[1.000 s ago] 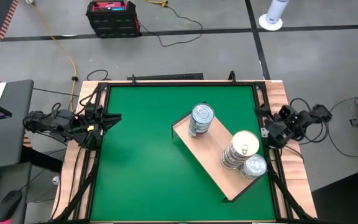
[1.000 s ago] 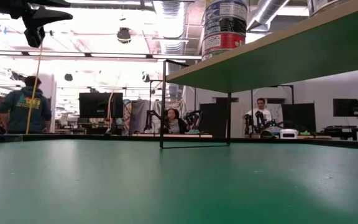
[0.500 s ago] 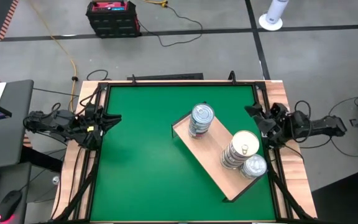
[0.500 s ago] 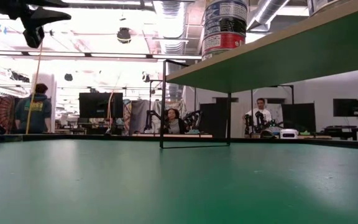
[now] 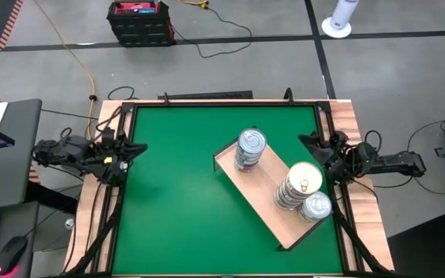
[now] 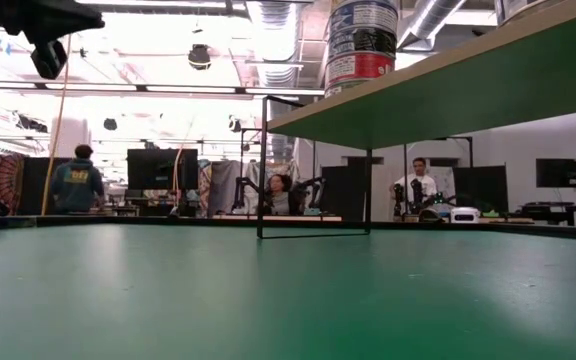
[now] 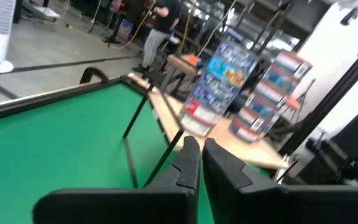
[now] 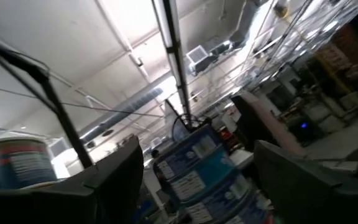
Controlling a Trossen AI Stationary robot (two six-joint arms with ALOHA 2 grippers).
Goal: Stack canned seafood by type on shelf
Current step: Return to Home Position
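Well, starting at the left, my left gripper (image 5: 142, 146) hangs over the left edge of the green mat (image 5: 176, 208), clear of every tin. Its own camera shows the two fingers (image 7: 188, 163) pressed almost together with nothing between them, so it is clenched and empty.

Right of centre, the shelf (image 5: 263, 184) lies at a slant on the mat, its far-left end near the middle and its near-right end close to the right rim. All the canned seafood I can see is on it, gathered in three stacks. The far-left stack (image 5: 250, 148) has a silver lid on top; from table height its labels (image 6: 362, 40) read bluish and white above a red band. The middle stack (image 5: 301, 184) wears a gold pull-tab lid. The near-right stack (image 5: 315, 207) stands just beside it, so close I cannot tell whether they touch, and it has a silver lid.

At the far right, my right gripper (image 5: 313, 146) sits at the right edge of the mat, near the gold-topped stack but apart from it. Its fingers (image 8: 114, 171) are spread wide, released, and grasp nothing; a bluish stack shows beyond them.
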